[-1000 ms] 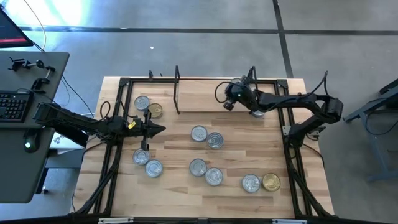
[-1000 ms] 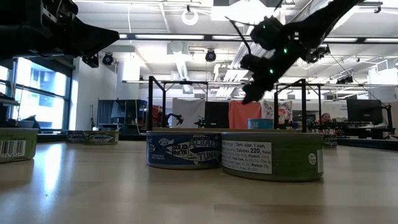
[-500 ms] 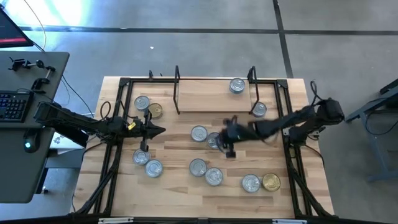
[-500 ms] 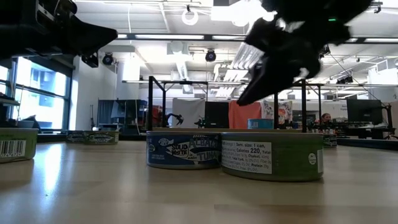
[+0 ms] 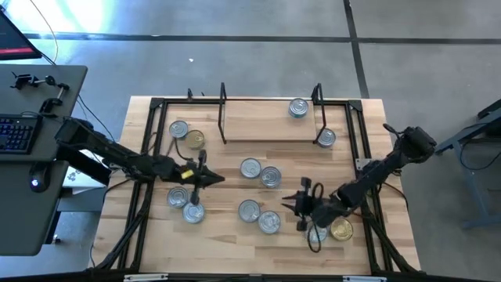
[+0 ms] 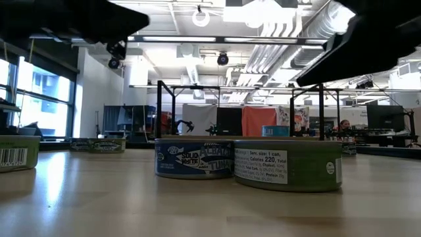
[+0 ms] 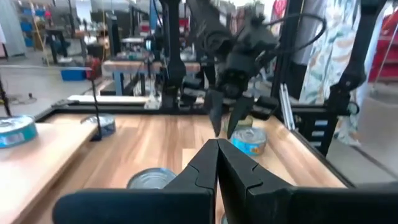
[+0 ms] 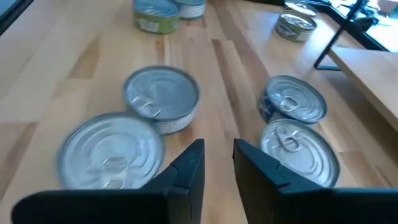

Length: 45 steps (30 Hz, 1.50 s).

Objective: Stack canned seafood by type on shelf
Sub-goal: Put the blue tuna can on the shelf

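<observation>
On the left of the desk (image 5: 227, 235) I see my left hand (image 5: 220, 179) high over the wood, fingers pressed together on nothing, pointing toward the middle. Behind it sit a silver tin (image 5: 178, 129) and a gold tin (image 5: 195, 140), touching, near the left rail. On the near side of that arm lie two more silver tins (image 5: 178, 197) (image 5: 193, 211), close together; the hand's tip is just beyond them and touches neither.

At the back stands the shelf (image 5: 270, 125), its board running between two black wire end frames. One tin (image 5: 298, 108) lies at the board's far right corner; a second tin (image 5: 326, 139) sits just outside the right end frame. The rest of the board is bare.

In the middle, a pair of tins (image 5: 250, 168) (image 5: 271, 177) lies ahead of the left hand, with clear wood between. A second pair (image 5: 249, 210) (image 5: 269, 222) lies nearer the front edge.

My right hand (image 5: 291, 205) hangs just right of that front pair, fingers slightly apart and holding nothing. In the right wrist view those fingers (image 8: 186, 168) point between tins lying on either side. Under the right arm, near the front right rail, lie a silver tin (image 5: 318, 233), partly covered, and a gold tin (image 5: 341, 229) touching it. Open wood remains along the front edge.
</observation>
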Motion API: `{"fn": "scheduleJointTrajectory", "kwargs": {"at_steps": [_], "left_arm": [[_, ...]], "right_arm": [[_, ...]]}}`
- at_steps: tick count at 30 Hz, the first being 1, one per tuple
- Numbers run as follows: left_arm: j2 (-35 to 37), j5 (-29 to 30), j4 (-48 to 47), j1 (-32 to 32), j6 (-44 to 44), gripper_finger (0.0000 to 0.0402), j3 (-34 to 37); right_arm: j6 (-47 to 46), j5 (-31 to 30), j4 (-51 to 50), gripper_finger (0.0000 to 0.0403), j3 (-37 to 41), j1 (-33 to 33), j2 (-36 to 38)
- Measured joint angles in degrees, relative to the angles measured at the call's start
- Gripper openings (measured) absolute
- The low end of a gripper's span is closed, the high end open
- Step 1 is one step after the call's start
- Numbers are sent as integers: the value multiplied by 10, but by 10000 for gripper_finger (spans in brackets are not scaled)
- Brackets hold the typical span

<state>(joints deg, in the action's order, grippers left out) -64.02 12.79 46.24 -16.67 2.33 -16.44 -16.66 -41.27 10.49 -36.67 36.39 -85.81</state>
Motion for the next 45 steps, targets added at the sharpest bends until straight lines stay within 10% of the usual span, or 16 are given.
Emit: {"fn": "scheduleJointTrajectory", "kwargs": {"at_steps": [21,30,45], "left_arm": [[-213,49,-20,51,-56,2,-151],[-264,74,-306,56,-25,85,-261],[-387,42,-295,89,-170,130,-269]], "right_arm": [[12,-10,12,105,0,-12,0],[26,6,25,184,0,-34,0],[52,36,57,193,0,-49,0]]}}
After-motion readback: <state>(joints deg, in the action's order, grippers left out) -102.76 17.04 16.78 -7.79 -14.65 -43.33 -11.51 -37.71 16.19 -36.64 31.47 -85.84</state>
